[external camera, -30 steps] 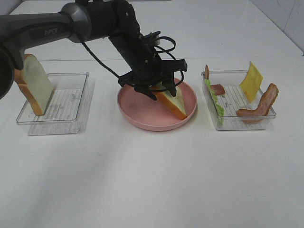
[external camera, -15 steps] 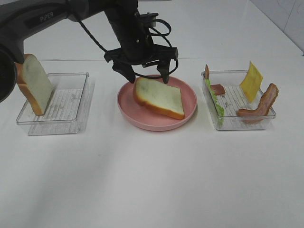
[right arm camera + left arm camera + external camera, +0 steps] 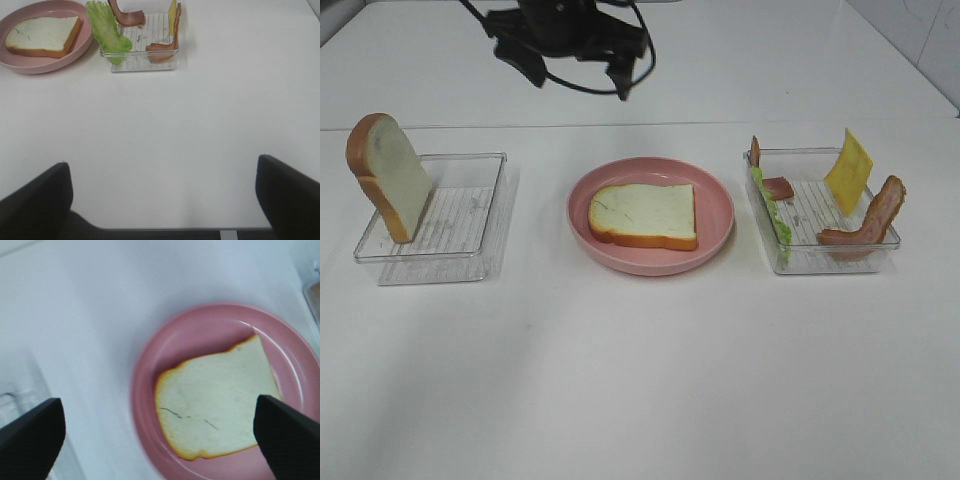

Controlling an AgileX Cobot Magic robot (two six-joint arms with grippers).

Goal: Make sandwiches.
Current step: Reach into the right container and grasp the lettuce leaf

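Note:
One white bread slice (image 3: 642, 215) with a tan crust lies flat on the pink plate (image 3: 720, 215). A second bread slice (image 3: 390, 175) stands on edge in the left clear tray (image 3: 450, 235). My left gripper (image 3: 578, 80) hangs open high above the far side of the plate, holding nothing. The left wrist view looks down on the bread slice (image 3: 217, 400) and plate (image 3: 165, 350) between the wide-apart fingers (image 3: 30, 440). My right gripper (image 3: 162, 195) is open over bare table, away from the lettuce (image 3: 107, 32), bacon (image 3: 127, 17) and cheese (image 3: 172, 10).
The right clear tray (image 3: 820, 255) holds green lettuce (image 3: 770, 215), bacon strips (image 3: 865, 225) and a yellow cheese square (image 3: 848, 170) leaning upright. The white table stretches wide in front of the plate and trays.
My left gripper opened and let go of the bread slice, which dropped flat onto the plate. The gripper then rose and pulled back toward the far side.

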